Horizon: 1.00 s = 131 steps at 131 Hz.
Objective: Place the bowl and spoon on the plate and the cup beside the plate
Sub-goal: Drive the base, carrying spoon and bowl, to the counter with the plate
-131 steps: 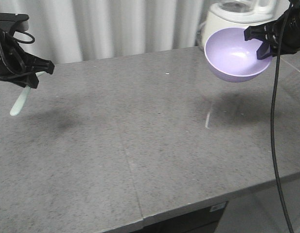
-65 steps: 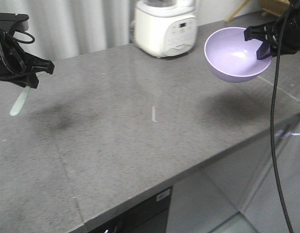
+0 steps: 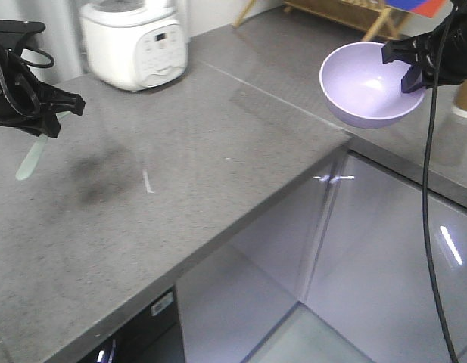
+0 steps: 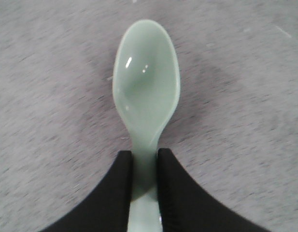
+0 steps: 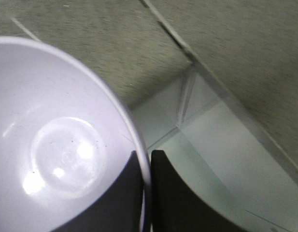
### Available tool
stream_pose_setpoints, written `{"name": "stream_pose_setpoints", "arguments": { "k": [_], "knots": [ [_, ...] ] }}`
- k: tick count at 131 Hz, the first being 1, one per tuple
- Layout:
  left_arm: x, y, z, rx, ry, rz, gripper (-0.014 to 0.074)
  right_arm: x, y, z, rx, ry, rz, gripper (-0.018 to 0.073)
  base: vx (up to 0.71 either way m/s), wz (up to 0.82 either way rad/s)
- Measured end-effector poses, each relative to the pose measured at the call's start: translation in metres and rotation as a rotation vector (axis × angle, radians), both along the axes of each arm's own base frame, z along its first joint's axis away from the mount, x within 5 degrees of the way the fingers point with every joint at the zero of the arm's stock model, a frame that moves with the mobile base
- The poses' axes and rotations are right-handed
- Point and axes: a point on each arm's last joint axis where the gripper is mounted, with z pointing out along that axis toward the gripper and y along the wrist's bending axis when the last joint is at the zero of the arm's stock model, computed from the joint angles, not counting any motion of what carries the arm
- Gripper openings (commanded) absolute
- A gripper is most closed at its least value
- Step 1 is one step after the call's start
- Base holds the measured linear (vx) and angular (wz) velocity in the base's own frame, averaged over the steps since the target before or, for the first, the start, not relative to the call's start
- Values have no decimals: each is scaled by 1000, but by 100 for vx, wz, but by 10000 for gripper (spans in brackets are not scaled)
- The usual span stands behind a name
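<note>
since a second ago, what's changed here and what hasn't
The view swung, so the base has likely turned: the rice cooker slid from upper right to upper left, and the counter corner and cabinet fronts came into view. Nothing was picked up or let go. The left hand still pinches the spoon and the right hand still holds the bowl by its rim.

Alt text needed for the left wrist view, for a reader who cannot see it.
The left pincer is shut on the handle of a pale mint-green spoon, whose hollow faces the camera. A speckled grey countertop fills the background.
</note>
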Motion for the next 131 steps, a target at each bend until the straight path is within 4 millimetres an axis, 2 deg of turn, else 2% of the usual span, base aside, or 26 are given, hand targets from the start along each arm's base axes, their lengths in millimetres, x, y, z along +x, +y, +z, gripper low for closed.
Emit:
{"name": "stream_pose_setpoints", "arguments": {
  "k": [131],
  "knots": [
    [0, 0, 0, 0, 0, 0, -8, 0, 0, 0, -1, 0, 0, -8, 2, -52]
  ]
}}
